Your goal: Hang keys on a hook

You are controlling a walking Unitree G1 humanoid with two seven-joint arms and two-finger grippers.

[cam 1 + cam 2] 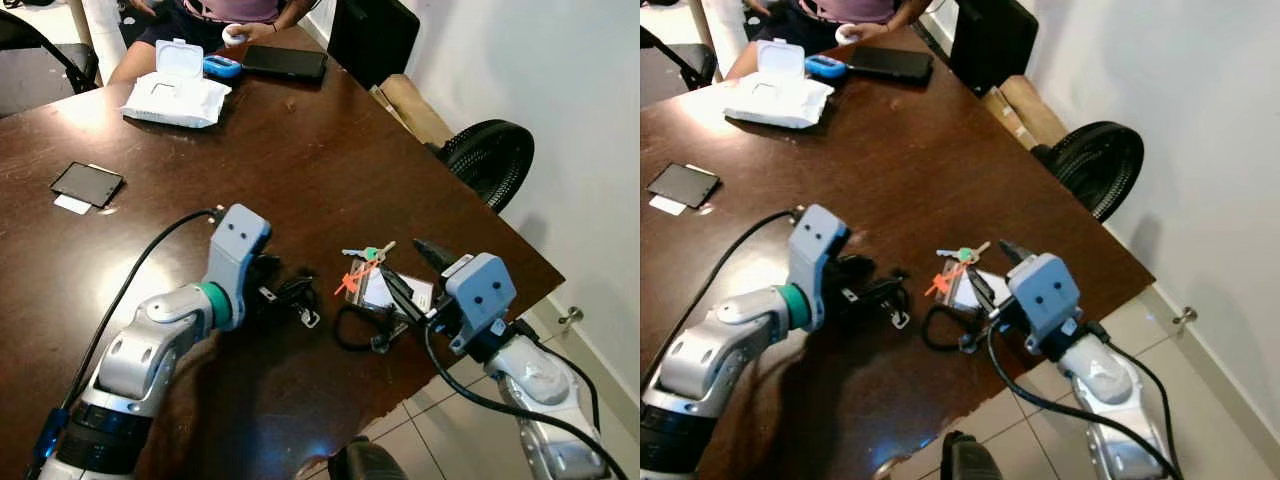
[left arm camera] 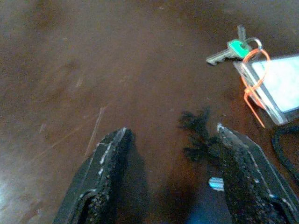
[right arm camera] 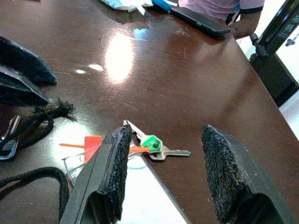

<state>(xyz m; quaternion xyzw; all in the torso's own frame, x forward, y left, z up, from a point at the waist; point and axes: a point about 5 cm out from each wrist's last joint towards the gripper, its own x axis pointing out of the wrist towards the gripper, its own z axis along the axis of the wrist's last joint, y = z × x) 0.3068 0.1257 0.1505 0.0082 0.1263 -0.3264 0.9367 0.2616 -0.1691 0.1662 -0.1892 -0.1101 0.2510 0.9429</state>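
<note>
A small bunch of keys with a green head lies on the dark wooden table near its right edge. It is joined to an orange tag, a clear badge holder and a black cord. My right gripper is open just over the badge holder, and the keys lie on the table just ahead of its fingers. My left gripper is open and low over the table, with the frayed cord end by one finger and the keys further ahead.
A person sits at the far end, with a wipes pack, a blue object and a black phone in front of them. Another phone lies far left. A fan stands on the floor past the table's right edge.
</note>
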